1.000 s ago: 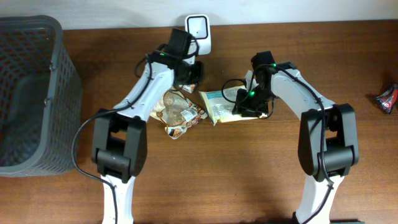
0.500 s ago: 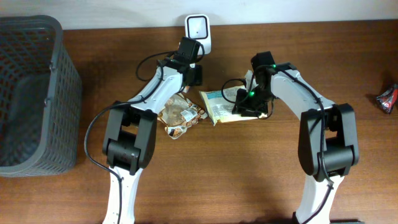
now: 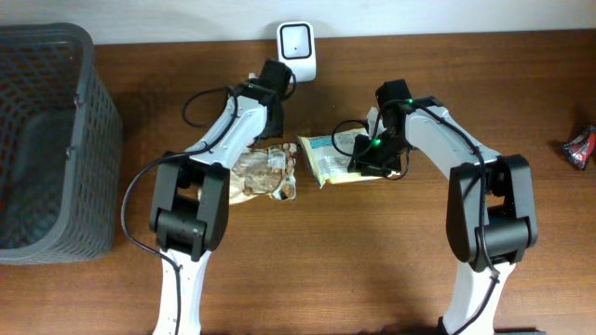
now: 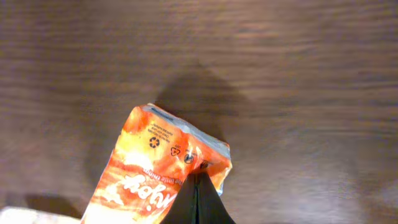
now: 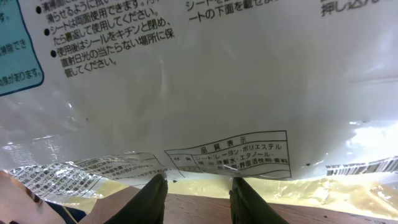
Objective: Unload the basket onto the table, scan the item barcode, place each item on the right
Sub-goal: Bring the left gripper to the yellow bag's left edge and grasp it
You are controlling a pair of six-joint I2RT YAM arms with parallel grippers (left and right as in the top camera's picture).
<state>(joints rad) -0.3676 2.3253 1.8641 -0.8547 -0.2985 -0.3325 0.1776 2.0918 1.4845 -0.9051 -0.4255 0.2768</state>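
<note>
The left gripper (image 4: 198, 182), its fingers pressed together, seems to nip the near edge of the orange snack bag (image 4: 152, 168). The bag is crinkled foil with white lettering and small recycling marks, and it fans out ahead and left of the tips. The right gripper (image 5: 198, 186) stands partly spread, with a white Japanese-printed packet (image 5: 217, 81) just ahead.

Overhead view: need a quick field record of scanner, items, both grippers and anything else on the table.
scanner: white barcode scanner, at the far edge of the brown wooden table
left gripper: shut on the edge of the orange foil snack packet, near the scanner
right gripper: fingers apart at the edge of the white plastic pack with Japanese print; grip unclear
basket: dark grey mesh basket, far left
stray item: red-and-black wrapper, far right edge
</note>
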